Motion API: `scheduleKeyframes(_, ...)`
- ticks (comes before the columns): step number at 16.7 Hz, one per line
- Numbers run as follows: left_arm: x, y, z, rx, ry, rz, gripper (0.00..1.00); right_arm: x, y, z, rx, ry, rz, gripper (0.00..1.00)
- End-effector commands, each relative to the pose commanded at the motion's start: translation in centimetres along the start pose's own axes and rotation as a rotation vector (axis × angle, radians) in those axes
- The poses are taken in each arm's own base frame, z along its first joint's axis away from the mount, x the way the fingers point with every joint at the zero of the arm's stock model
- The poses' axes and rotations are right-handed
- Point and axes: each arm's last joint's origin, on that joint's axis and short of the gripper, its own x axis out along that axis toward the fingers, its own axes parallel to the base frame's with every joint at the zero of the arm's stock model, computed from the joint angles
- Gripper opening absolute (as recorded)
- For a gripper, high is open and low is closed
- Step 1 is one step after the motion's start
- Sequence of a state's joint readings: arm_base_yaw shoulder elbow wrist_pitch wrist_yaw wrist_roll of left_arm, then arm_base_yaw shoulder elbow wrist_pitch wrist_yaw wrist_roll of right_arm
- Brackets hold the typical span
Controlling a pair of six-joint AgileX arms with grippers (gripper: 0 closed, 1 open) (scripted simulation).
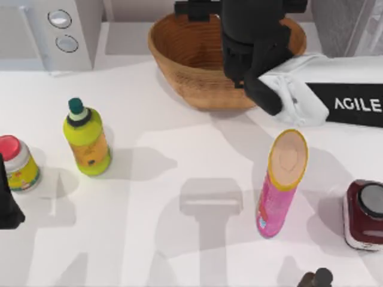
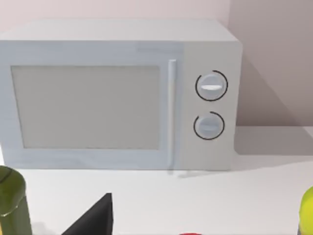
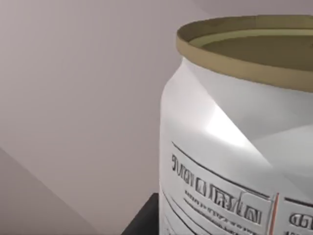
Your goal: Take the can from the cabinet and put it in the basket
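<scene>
The right gripper [image 1: 251,30] hangs over the back half of the wicker basket [image 1: 173,54], its dark wrist covering part of the basket's far rim, while the white and black links of the right arm reach in from the table's right side. In the right wrist view the can [image 3: 234,147] sits very close to the camera. It is a silver drink can with a dull gold rim and lines of small print on its side, and it is seen at a tilt against a plain pinkish wall. One dark fingertip [image 3: 144,218] lies against the can's lower side, so the claw appears to be pinching the can, which puts the can up at the gripper, above the basket. The grey cabinet [image 1: 347,24] stands at the back right corner, just beside the basket and partly cut off by the frame. On the white table [image 1: 179,155], a tall pink tube with a yellow rim [image 1: 281,185] stands in front of the basket, to the right of centre. A dark red jar with a grey lid [image 1: 364,215] is at the right edge. A yellow-green bottle with a teal cap [image 1: 88,140] and a small jar with a red lid [image 1: 17,164] stand on the left. The left gripper [image 1: 6,203] is parked at the table's left edge, facing the white microwave with two round knobs [image 2: 117,93]; whether its claw is spread or closed cannot be told.
</scene>
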State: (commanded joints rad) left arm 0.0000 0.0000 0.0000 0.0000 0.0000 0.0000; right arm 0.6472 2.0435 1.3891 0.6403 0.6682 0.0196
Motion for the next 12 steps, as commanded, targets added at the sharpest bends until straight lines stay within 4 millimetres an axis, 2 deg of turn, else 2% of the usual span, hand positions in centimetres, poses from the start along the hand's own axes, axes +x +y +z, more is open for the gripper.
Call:
scheduleKeyframes(3, 0.0, 0.0, 0.0, 0.0, 0.0, 0.0, 1.0, 0.2, -0.2, -0.5, -0.006, 0.011, -0.001, 0.0)
scheduleKeyframes(8, 0.0, 0.0, 0.0, 0.0, 0.0, 0.0, 1.0, 2.2, 0.0, -1.0, 0.0, 0.0, 0.0, 0.0)
scheduleKeyframes(11, 0.0, 0.0, 0.0, 0.0, 0.0, 0.0, 1.0, 2.3, 0.0, -1.0, 0.0, 0.0, 0.0, 0.0)
scheduleKeyframes(12, 0.0, 0.0, 0.0, 0.0, 0.0, 0.0, 1.0, 2.3, 0.0, -1.0, 0.0, 0.0, 0.0, 0.08)
